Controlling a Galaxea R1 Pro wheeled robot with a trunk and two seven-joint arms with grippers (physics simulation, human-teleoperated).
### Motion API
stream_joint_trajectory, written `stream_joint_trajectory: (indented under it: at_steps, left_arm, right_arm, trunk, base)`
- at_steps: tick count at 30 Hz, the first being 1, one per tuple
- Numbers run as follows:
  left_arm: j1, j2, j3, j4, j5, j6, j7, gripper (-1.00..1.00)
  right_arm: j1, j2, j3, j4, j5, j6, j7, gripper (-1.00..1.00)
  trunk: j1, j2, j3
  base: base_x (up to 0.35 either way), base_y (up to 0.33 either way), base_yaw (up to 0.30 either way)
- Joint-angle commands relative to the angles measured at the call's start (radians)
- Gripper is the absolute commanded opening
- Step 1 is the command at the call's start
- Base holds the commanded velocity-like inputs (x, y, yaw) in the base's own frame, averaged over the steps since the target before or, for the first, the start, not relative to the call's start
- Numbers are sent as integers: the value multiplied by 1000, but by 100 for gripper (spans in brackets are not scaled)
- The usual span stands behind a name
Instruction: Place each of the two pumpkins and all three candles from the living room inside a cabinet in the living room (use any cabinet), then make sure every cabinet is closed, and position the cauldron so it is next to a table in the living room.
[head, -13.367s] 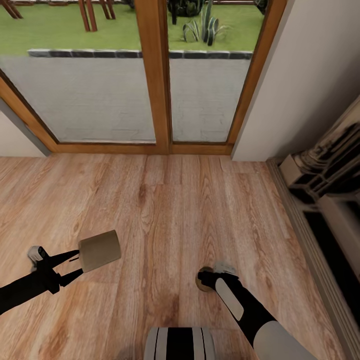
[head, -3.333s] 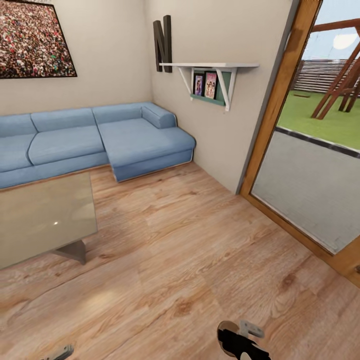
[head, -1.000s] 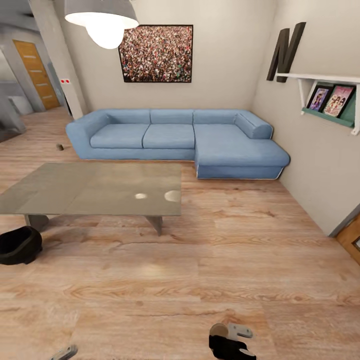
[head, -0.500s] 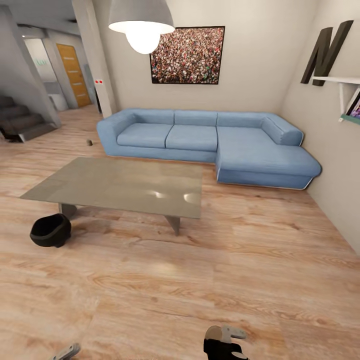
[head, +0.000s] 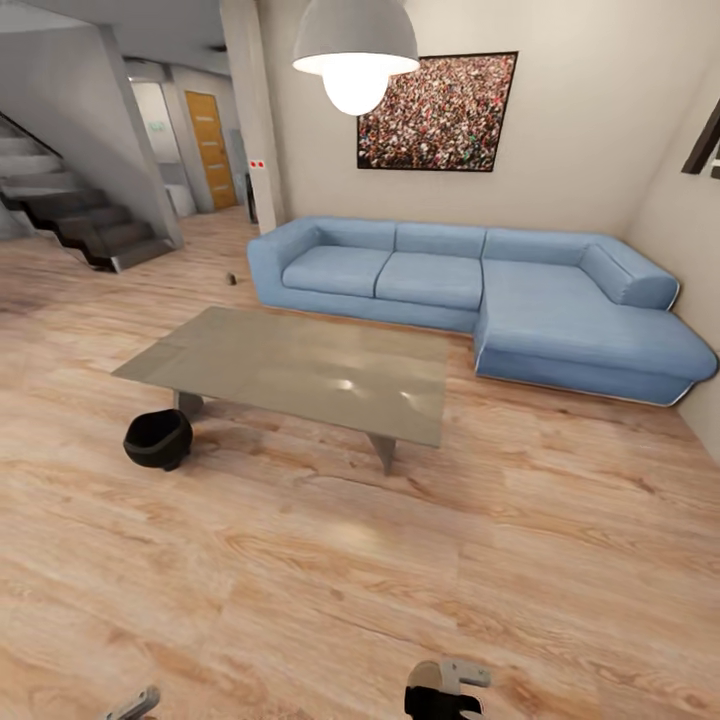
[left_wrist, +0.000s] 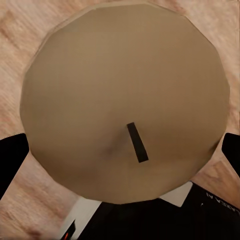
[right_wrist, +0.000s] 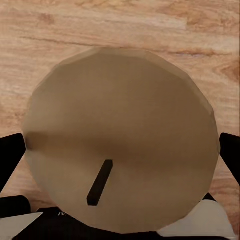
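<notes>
A candle (left_wrist: 125, 105) sits clamped between the fingers of my left gripper (left_wrist: 122, 150), wick end facing its camera. My right gripper (right_wrist: 120, 165) clasps another candle (right_wrist: 120, 145) likewise. Far ahead to my left, the black cauldron (head: 158, 439) stands beside the low table (head: 290, 372).

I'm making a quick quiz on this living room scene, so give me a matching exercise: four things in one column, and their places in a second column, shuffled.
Things:
1. cauldron
2. sofa
3. candle
4. pendant lamp

Places:
A. hanging above the table
B. against the far wall
C. on the floor by a table leg
D. between the left pincer's fingers

Pairs: 1-C, 2-B, 3-D, 4-A
</notes>
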Motion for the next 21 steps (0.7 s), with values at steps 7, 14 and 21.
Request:
stream_joint_trajectory:
  at_steps: [7, 14, 21]
  left_arm:
    - [0, 0, 1, 0, 0, 0, 0, -100]
    - [0, 0, 1, 0, 0, 0, -5, -100]
    - [0, 1, 4, 0, 0, 0, -5, -100]
  right_arm:
    - [0, 7, 0, 24, 6, -3, 0, -100]
    - [-1, 11, 0, 25, 11, -5, 0, -100]
    - [0, 51, 0, 30, 111, -5, 0, -100]
  trunk:
    - [-19, 35, 12]
    - [-42, 77, 26]
    - [-42, 77, 24]
  base:
    - [0, 0, 285]
    - [0, 0, 278]
    - [1, 0, 284]
